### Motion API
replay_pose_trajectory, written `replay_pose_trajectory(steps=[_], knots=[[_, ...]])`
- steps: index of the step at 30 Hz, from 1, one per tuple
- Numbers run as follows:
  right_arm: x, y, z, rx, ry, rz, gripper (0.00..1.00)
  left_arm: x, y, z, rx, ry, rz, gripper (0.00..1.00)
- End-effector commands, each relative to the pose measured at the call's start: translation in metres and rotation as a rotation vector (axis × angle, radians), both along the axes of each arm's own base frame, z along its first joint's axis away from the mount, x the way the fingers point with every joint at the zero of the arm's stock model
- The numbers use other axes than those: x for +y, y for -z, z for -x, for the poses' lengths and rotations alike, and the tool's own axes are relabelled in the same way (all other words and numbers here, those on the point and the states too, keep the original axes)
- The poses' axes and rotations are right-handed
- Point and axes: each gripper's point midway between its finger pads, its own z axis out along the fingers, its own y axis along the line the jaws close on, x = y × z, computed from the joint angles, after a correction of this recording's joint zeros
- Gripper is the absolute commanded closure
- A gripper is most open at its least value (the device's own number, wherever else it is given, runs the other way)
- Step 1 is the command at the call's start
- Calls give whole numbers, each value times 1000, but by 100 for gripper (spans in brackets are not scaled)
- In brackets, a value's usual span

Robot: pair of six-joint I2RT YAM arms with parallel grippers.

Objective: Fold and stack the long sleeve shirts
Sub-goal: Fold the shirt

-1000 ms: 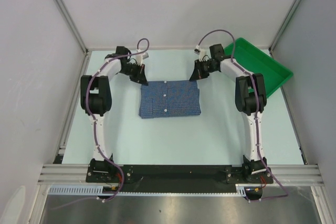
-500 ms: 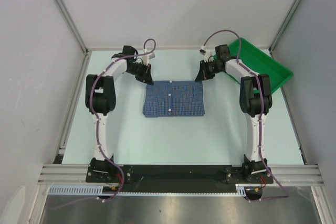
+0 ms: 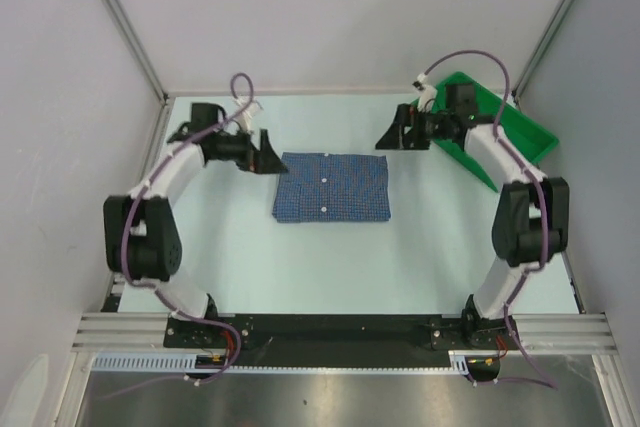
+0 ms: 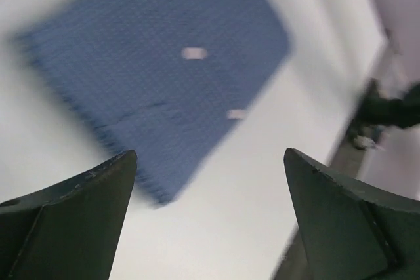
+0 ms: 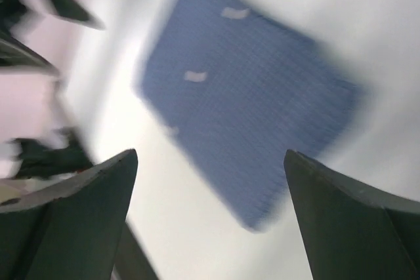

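The blue checked long sleeve shirt (image 3: 331, 186) lies folded into a flat rectangle in the middle of the table, white buttons up its centre. It shows blurred in the left wrist view (image 4: 157, 70) and in the right wrist view (image 5: 249, 109). My left gripper (image 3: 266, 154) hangs just off the shirt's far left corner, open, nothing between its fingers. Off the far right corner my right gripper (image 3: 386, 137) is open and empty too. In both wrist views the jaws stand wide apart with a corner of the shirt showing beyond them.
A green plastic tray (image 3: 500, 132) sits tilted at the far right corner, partly under the right arm. Grey walls and metal frame rails close in the table on three sides. The arm bases stand on the black rail (image 3: 340, 332) at the near edge.
Both grippers went from shut at the shirt's far corners to open and drew away outward. The shirt shifted slightly right, then stayed flat. Both arms swung their elbows outward.
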Motion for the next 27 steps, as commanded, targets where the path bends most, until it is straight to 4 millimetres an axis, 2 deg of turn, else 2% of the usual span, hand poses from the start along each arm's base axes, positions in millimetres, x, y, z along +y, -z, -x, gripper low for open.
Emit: replay_pose_trajectory(steps=[1, 2, 4, 5, 7, 9, 10, 12, 13, 14, 15, 16, 18, 19, 20, 22, 23, 24, 26, 27], knots=[[107, -9, 92, 203, -208, -285, 0, -102, -6, 90, 173, 216, 255, 1], [116, -7, 95, 198, -223, -303, 0, -110, -3, 97, 200, 226, 268, 1], [130, 13, 112, 325, -238, -348, 0, -128, 11, 109, 290, 243, 303, 1], [140, 16, 114, 314, -257, -366, 0, -131, 18, 110, 315, 235, 308, 0], [145, 41, 120, 398, -235, -372, 0, -135, 35, 101, 311, 209, 313, 1], [136, 65, 114, 427, -193, -352, 0, -127, 58, 90, 339, 160, 281, 0], [129, 90, 114, 466, -176, -331, 0, -122, 84, 90, 404, 131, 267, 0], [106, 121, 110, 504, -127, -296, 0, -101, 111, 81, 450, 51, 245, 1], [96, 140, 111, 464, -145, -250, 0, -92, 129, 84, 500, 19, 236, 1], [85, 154, 120, 524, -122, -218, 0, -85, 137, 83, 524, -10, 233, 1], [71, 161, 117, 535, -83, -211, 0, -71, 144, 76, 532, -64, 229, 1], [63, 166, 118, 542, -67, -205, 0, -62, 153, 81, 550, -86, 214, 1], [45, 168, 122, 574, -32, -196, 0, -43, 158, 80, 572, -134, 217, 1], [40, 166, 122, 572, -35, -186, 0, -35, 159, 90, 605, -129, 203, 0], [34, 159, 129, 571, -60, -167, 0, -31, 153, 92, 601, -117, 206, 1], [29, 138, 124, 539, -81, -181, 0, -24, 128, 103, 572, -35, 220, 1], [28, 122, 127, 533, -100, -183, 0, -25, 103, 101, 487, 12, 225, 1], [31, 105, 123, 514, -122, -210, 0, -30, 85, 103, 451, 58, 240, 1], [42, 70, 103, 433, -153, -239, 0, -41, 44, 97, 349, 152, 256, 1], [50, 54, 98, 416, -168, -261, 1, -54, 27, 98, 319, 198, 260, 1]])
